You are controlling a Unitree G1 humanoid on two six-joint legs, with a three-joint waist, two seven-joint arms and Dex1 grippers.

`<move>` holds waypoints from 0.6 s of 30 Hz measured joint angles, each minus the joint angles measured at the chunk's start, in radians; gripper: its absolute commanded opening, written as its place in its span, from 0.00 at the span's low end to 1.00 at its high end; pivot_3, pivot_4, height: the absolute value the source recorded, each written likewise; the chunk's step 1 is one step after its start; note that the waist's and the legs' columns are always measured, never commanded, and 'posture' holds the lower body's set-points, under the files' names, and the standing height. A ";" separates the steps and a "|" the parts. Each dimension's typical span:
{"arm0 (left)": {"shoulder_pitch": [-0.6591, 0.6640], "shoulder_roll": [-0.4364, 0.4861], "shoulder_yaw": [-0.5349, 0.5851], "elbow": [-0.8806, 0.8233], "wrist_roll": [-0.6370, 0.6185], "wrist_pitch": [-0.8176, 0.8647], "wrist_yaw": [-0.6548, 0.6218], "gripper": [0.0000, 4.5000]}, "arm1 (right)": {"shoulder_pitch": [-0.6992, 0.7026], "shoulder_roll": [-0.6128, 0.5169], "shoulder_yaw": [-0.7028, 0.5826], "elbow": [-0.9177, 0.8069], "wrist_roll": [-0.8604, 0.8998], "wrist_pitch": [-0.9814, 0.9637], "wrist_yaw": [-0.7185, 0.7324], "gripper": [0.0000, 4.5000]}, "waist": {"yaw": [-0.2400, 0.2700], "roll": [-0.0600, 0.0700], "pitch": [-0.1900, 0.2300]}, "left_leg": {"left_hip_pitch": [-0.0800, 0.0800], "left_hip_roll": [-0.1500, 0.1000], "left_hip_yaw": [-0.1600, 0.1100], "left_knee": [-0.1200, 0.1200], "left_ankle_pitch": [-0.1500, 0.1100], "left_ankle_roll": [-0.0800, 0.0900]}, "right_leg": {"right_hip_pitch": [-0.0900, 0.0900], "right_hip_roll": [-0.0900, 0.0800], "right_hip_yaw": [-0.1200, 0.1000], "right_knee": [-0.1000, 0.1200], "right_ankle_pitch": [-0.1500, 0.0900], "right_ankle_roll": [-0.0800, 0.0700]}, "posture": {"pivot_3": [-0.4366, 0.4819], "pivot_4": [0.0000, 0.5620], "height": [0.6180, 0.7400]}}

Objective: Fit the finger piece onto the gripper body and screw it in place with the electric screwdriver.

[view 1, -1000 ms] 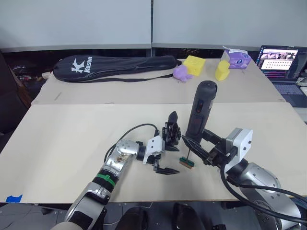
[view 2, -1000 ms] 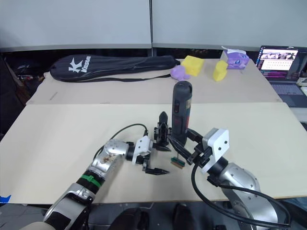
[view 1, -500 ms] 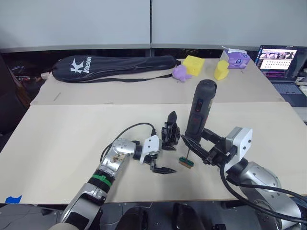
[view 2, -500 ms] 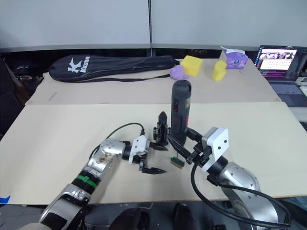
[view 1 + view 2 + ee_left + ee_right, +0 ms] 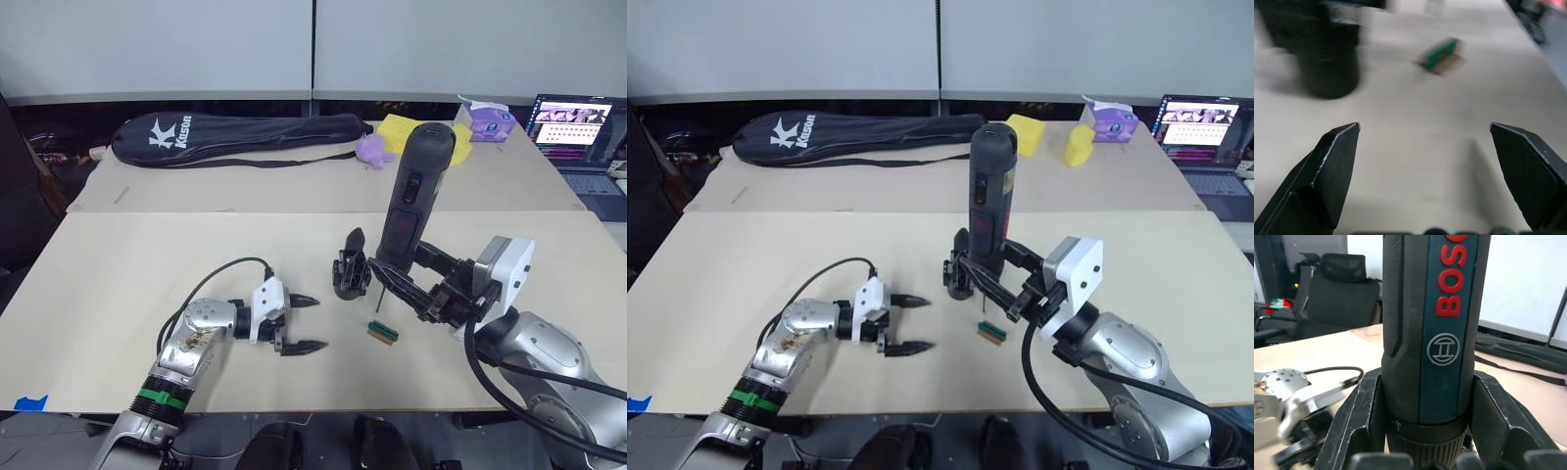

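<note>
The gripper body [image 5: 349,277] stands on the near table [image 5: 147,255], a small black block with one pointed black finger sticking up. I cannot tell whether that point is the finger piece. My right gripper [image 5: 400,266] is shut on the electric screwdriver [image 5: 411,206], held upright. Its thin bit [image 5: 377,299] hangs close beside the body's right side, above the table. In the right wrist view the fingers [image 5: 1359,416] clamp the screwdriver [image 5: 1435,333]. My left gripper [image 5: 315,323] is open and empty, a short way left of the body. The left wrist view shows the body [image 5: 1327,63] ahead of its open fingertips [image 5: 1339,147].
A tiny green block [image 5: 382,332] lies on the table just right of the body and in front of it. A long black bag [image 5: 235,129], yellow and purple toys [image 5: 372,149] and a tissue box [image 5: 488,116] sit on the far table. A laptop [image 5: 578,122] is at the far right.
My left gripper has pulled back to the left, away from the gripper body, and stands open. My right gripper has lifted the screwdriver and its bit nearly straight up off the green block.
</note>
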 measured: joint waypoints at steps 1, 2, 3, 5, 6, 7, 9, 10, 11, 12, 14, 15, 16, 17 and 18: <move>-0.004 -0.018 0.001 0.001 -0.001 0.010 0.029 1.00 | 0.000 -0.001 -0.001 0.000 0.001 0.000 0.000 0.43 | -0.001 0.000 0.000 | 0.000 0.000 0.000 0.000 0.000 -0.001 | 0.000 0.000 0.000 0.000 0.000 0.000 | 0.48 0.27 0.86; -0.010 -0.039 0.001 0.006 0.001 0.019 0.059 1.00 | 0.001 -0.002 -0.003 0.000 0.002 0.000 0.001 0.43 | 0.000 0.000 0.000 | 0.000 0.000 0.000 0.000 0.001 -0.001 | 0.000 0.000 0.000 0.000 0.000 0.000 | 0.48 0.27 0.86; -0.019 -0.060 0.001 0.012 0.004 0.024 0.087 1.00 | 0.002 -0.002 -0.003 0.000 0.003 0.000 0.001 0.43 | 0.000 0.000 0.000 | 0.000 0.000 0.000 0.000 0.001 -0.001 | 0.000 0.000 0.000 0.000 0.000 0.000 | 0.48 0.27 0.86; -0.042 -0.098 -0.001 0.040 0.027 0.021 0.145 1.00 | 0.004 -0.002 -0.003 0.000 0.005 0.000 0.004 0.43 | -0.002 0.000 0.000 | 0.000 0.000 0.000 0.000 0.000 -0.001 | 0.000 0.000 0.000 0.000 0.000 0.000 | 0.48 0.27 0.86; -0.052 -0.106 -0.007 0.055 0.045 0.011 0.166 1.00 | 0.007 -0.003 -0.005 0.001 0.005 0.000 0.006 0.43 | -0.003 0.000 0.000 | 0.000 0.000 0.000 0.000 0.000 -0.001 | 0.000 0.000 0.000 0.000 0.000 0.000 | 0.48 0.27 0.86; -0.062 -0.119 -0.016 0.077 0.070 -0.004 0.192 1.00 | 0.012 -0.004 -0.007 0.002 0.005 0.000 0.008 0.43 | -0.004 0.000 0.000 | 0.000 0.000 0.000 0.000 0.000 -0.001 | 0.000 0.000 0.000 0.000 0.000 0.000 | 0.48 0.27 0.86; -0.069 -0.152 -0.024 0.116 0.101 -0.025 0.242 1.00 | 0.016 -0.004 -0.009 0.008 0.004 0.000 0.011 0.43 | -0.004 0.000 0.000 | 0.000 0.000 0.000 0.000 0.000 0.000 | 0.000 0.000 0.000 0.000 0.000 0.000 | 0.48 0.27 0.86; -0.075 -0.175 -0.026 0.134 0.116 -0.042 0.272 1.00 | 0.021 -0.004 -0.013 0.010 0.003 0.000 0.013 0.43 | -0.004 0.000 0.000 | 0.000 0.000 0.000 0.000 0.000 0.000 | 0.000 0.000 0.000 0.000 0.000 0.000 | 0.48 0.27 0.86; -0.083 -0.186 -0.029 0.146 0.122 -0.047 0.289 1.00 | 0.021 -0.004 -0.013 0.012 0.003 0.000 0.016 0.43 | -0.003 0.000 0.000 | 0.000 0.000 0.000 0.000 0.000 0.000 | 0.000 0.000 0.000 0.000 0.000 0.000 | 0.48 0.27 0.86; -0.091 -0.196 -0.031 0.160 0.131 -0.058 0.303 1.00 | 0.023 -0.004 -0.015 0.013 0.001 0.000 0.019 0.43 | -0.002 0.000 0.000 | 0.000 0.000 0.000 0.000 0.000 0.001 | 0.000 0.000 0.000 0.000 0.000 0.000 | 0.48 0.27 0.86; -0.107 -0.218 -0.035 0.193 0.140 -0.083 0.318 1.00 | 0.031 -0.004 -0.021 0.013 -0.003 -0.001 0.022 0.43 | 0.000 0.000 0.000 | 0.000 0.000 0.000 0.000 0.000 0.001 | 0.001 0.000 0.000 0.000 0.000 0.000 | 0.48 0.27 0.86; -0.110 -0.221 -0.036 0.201 0.140 -0.091 0.320 1.00 | 0.036 -0.004 -0.022 0.013 -0.003 -0.001 0.023 0.43 | 0.000 0.000 0.000 | 0.000 0.000 0.000 0.000 0.000 0.001 | 0.001 0.000 0.000 0.000 0.000 0.000 | 0.48 0.27 0.86; -0.117 -0.224 -0.039 0.218 0.141 -0.110 0.315 1.00 | 0.041 -0.004 -0.024 0.013 -0.005 -0.001 0.024 0.43 | 0.000 0.000 0.000 | 0.000 0.000 0.000 0.000 0.000 0.001 | 0.001 0.000 0.000 0.000 0.000 0.000 | 0.48 0.27 0.86; -0.128 -0.225 -0.042 0.237 0.143 -0.127 0.305 0.94 | 0.043 -0.004 -0.024 0.013 -0.007 -0.001 0.024 0.43 | 0.001 0.000 0.000 | 0.000 0.000 0.000 0.000 0.000 0.001 | 0.000 0.000 0.000 0.000 0.000 0.000 | 0.48 0.27 0.86; -0.137 -0.225 -0.045 0.255 0.147 -0.146 0.295 0.88 | 0.043 -0.004 -0.024 0.013 -0.009 -0.001 0.026 0.43 | 0.000 0.000 0.000 | 0.000 0.000 0.000 0.000 0.000 0.001 | 0.000 0.000 0.000 0.000 0.000 0.000 | 0.48 0.27 0.86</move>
